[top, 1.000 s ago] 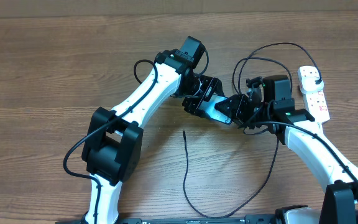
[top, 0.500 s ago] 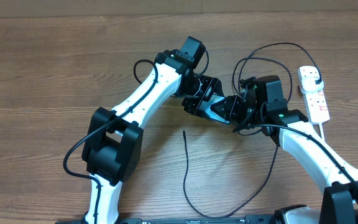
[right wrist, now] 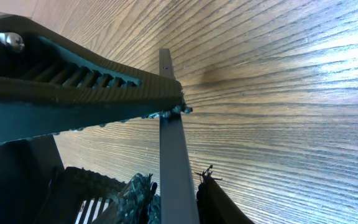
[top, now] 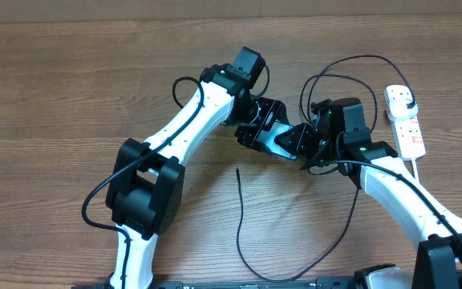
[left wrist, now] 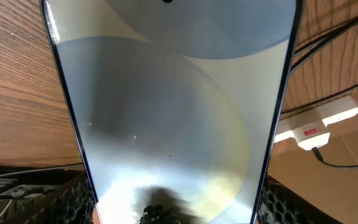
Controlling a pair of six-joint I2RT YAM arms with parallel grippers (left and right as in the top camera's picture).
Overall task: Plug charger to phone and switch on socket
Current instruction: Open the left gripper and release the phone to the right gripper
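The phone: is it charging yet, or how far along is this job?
Done, apparently: the white plug of the charger sits in the socket. In hand: the left claw holds the phone, with the right claw at its edge, grip unclear. Left: the connector tip lies loose on the table, so plugging it in and switching the socket on remain.

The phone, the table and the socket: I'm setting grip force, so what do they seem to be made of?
The phone: likely a glass face, glossy, mirroring soft light patches; dark smooth frame, metal or plastic, unclear. The table: wood or wood-look laminate, visible grain, slight sheen. The socket: white moulded plastic, apparently, smooth.
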